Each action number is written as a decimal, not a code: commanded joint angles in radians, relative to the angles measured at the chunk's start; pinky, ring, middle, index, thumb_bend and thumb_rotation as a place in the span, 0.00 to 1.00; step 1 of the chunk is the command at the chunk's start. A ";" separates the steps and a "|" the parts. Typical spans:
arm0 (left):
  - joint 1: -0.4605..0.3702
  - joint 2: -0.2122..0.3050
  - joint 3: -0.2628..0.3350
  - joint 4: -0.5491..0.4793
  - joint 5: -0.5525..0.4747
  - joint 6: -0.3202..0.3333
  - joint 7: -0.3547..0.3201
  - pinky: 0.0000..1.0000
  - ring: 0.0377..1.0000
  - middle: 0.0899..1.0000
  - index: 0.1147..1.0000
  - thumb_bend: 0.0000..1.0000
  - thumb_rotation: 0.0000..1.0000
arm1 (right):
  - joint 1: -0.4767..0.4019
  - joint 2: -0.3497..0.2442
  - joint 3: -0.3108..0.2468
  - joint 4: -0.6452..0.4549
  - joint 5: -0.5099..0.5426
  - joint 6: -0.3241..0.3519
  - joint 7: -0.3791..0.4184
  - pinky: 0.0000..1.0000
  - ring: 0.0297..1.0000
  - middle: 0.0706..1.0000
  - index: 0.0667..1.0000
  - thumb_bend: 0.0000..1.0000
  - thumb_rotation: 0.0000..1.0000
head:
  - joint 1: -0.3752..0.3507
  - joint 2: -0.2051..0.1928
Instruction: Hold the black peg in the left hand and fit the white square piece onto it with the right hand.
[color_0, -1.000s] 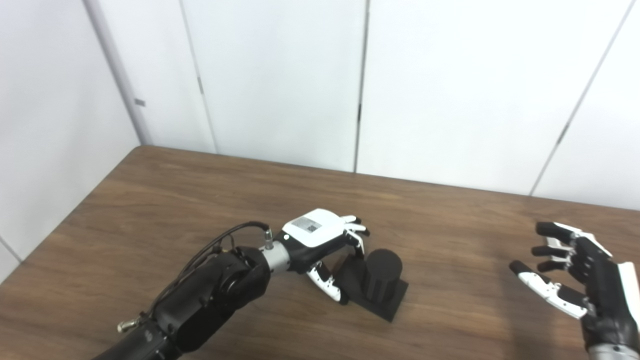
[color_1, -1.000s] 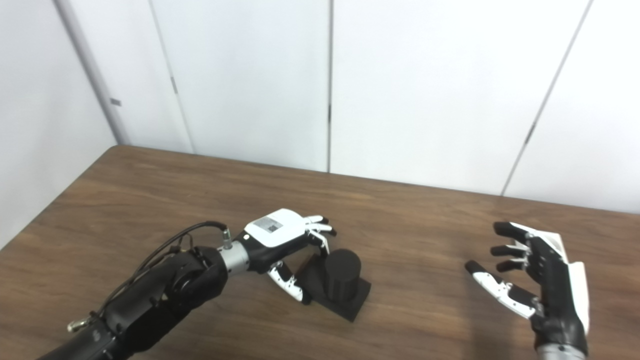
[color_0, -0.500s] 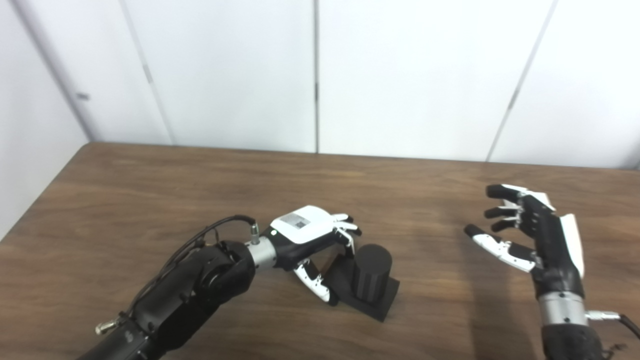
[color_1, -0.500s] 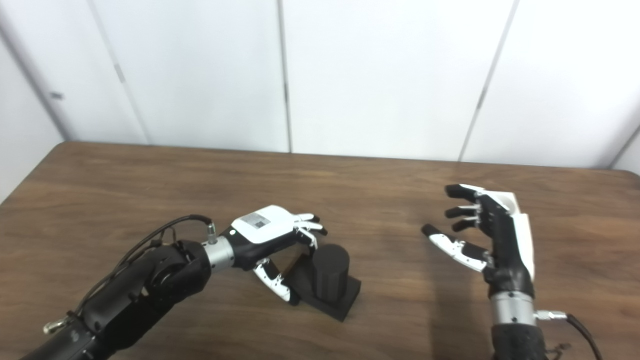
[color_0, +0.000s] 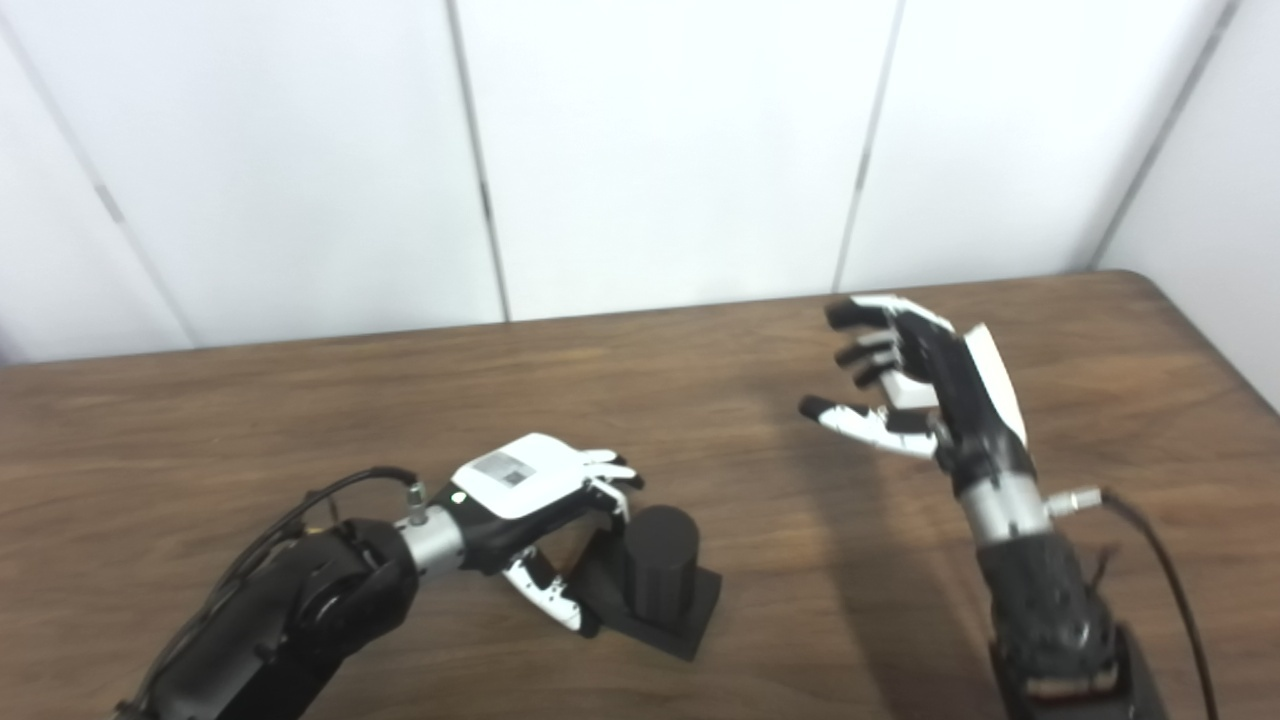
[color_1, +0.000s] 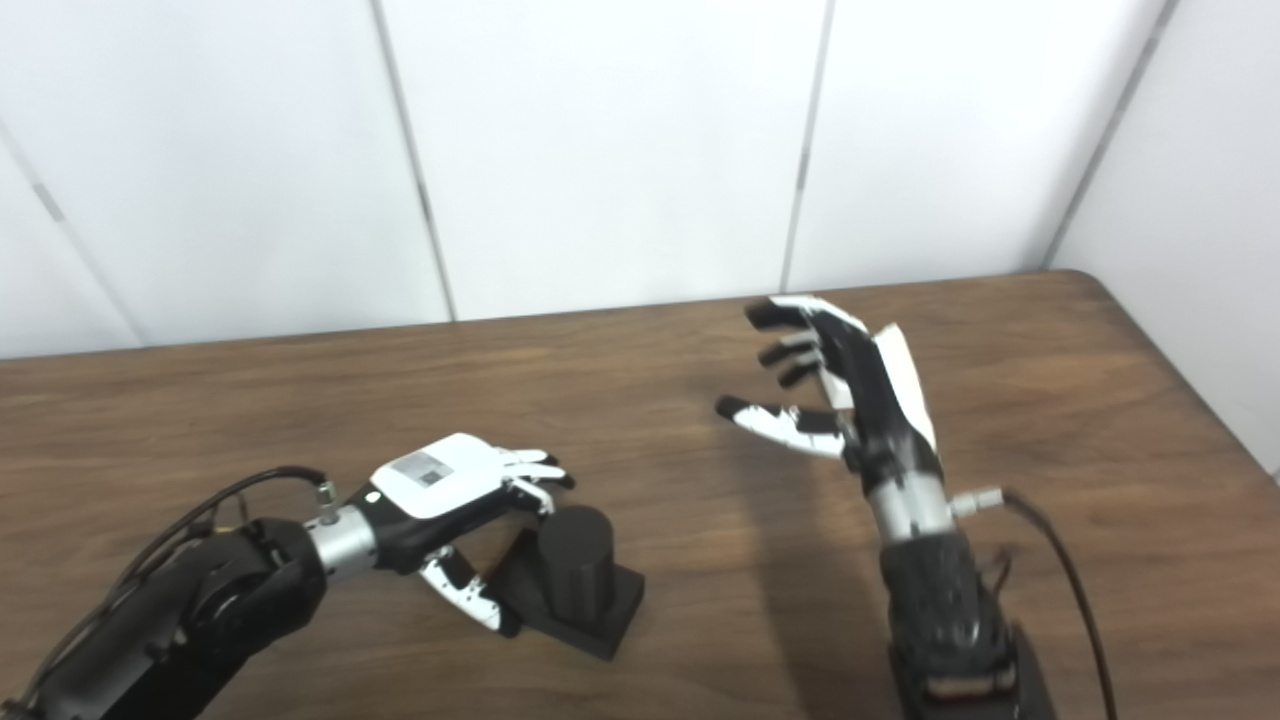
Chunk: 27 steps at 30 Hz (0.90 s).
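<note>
Fingers (color_0: 600, 470) of the left hand (color_0: 530, 500) curl loosely over the left side of the black cylindrical peg on its flat black square base (color_0: 655, 580), the thumb down against the base's near-left edge; whether they grip it or merely cup it cannot be told, and the base rests flat on the table. To the right of the peg, well apart and raised above the surface, the right hand (color_0: 925, 385) is spread wide, fingers apart, palm turned toward the peg, holding nothing.

As a judgement, the task is at its very start: the left hand is at the peg but has not lifted it, and the white square piece shows partly behind the right hand's fingers, so fetching and fitting it both remain.

Under the peg runs a dark brown wood-grain table (color_0: 200, 420), its rounded corner far to the right. Behind the peg stand plain white wall panels (color_0: 660, 150) with thin vertical seams.
</note>
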 joint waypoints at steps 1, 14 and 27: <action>0.066 0.028 -0.068 0.058 0.083 -0.043 -0.070 0.87 0.94 0.88 0.42 0.52 0.07 | -0.058 -0.037 -0.005 -0.045 -0.013 0.029 0.029 0.51 0.61 0.70 0.68 0.64 0.04 | -0.007 -0.002; 0.082 0.055 -0.069 0.062 0.117 -0.065 -0.043 0.87 0.93 0.88 0.43 0.52 0.07 | -0.246 -0.347 0.059 -0.003 -0.074 0.140 0.281 0.56 0.69 0.79 0.78 0.72 0.10 | -0.136 -0.090; 0.099 0.068 -0.056 0.071 0.110 -0.088 -0.011 0.87 0.92 0.87 0.43 0.52 0.06 | -0.451 -0.585 0.305 0.187 -0.282 0.179 0.604 0.92 0.97 0.97 0.88 0.88 0.11 | -0.172 -0.121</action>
